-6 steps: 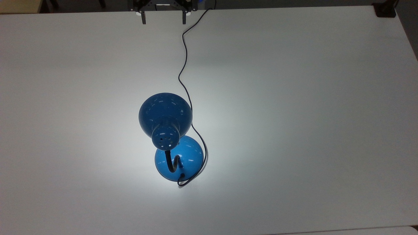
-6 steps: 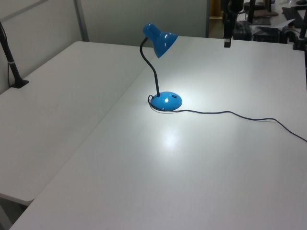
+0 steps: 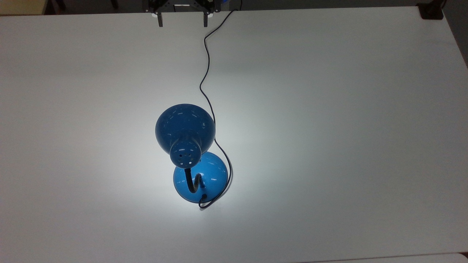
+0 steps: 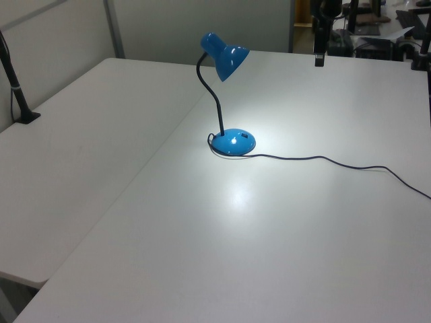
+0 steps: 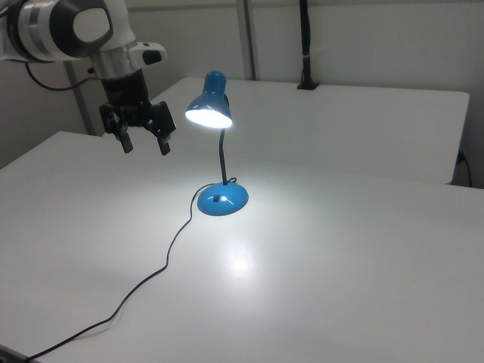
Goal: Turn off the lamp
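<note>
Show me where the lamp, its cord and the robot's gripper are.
lamp [image 5: 209, 108], right view, on the blue shade.
cord [image 4: 323, 158], left view, on the stretch lying on the table.
gripper [image 5: 145, 143], right view, midway between its two open fingertips.

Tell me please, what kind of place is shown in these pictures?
Probably a robotics lab or test room. A robot arm with an open gripper hangs above a plain white table. On the table stands a lit blue desk lamp, and a partition wall rises behind it.

one lamp, one cord, one pincer, two tables
</note>
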